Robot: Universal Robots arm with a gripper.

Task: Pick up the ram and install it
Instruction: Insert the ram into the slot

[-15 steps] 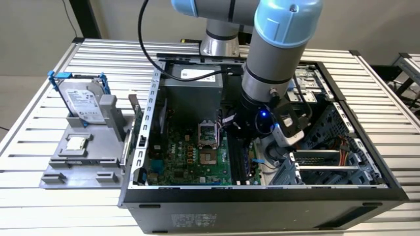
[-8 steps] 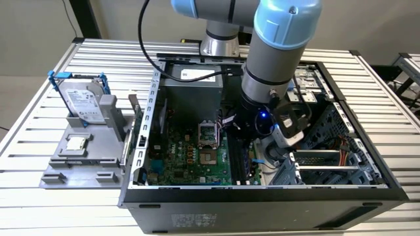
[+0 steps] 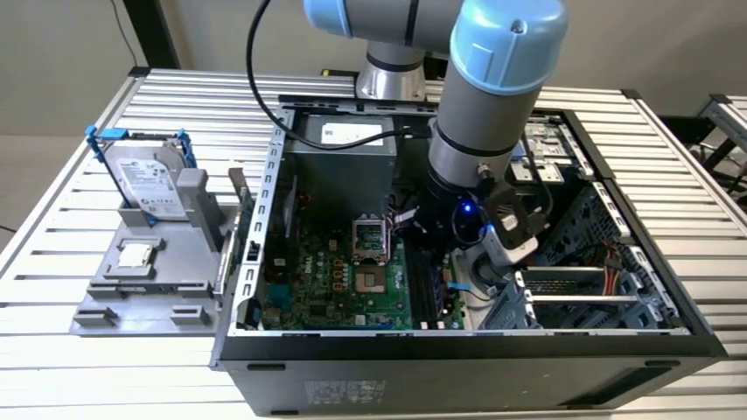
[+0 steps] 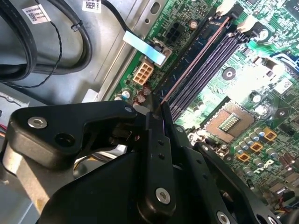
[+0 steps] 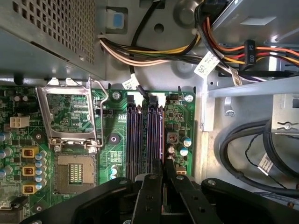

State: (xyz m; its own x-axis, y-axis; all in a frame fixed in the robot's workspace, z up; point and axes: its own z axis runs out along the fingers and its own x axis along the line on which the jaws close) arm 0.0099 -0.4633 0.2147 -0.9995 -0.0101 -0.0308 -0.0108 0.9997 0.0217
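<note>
Your pincer [image 5: 163,179] is clamped on the middle of the ram [image 4: 194,58], fingers [image 5: 148,196] pressed to either face. The stick stands on its long edge, its long axis running both ways from the pincer along the black slots [image 5: 135,135] just beside it. Beyond its far end lie the white latches [image 5: 154,99], then the cable bundle [image 5: 154,56]

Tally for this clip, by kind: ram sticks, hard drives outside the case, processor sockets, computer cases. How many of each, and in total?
ram stick: 1, clamped in the jaws, lined up along the black slots
hard drive: 1, upright on the grey stand
processor socket: 1
computer case: 1
Total: 4
</note>
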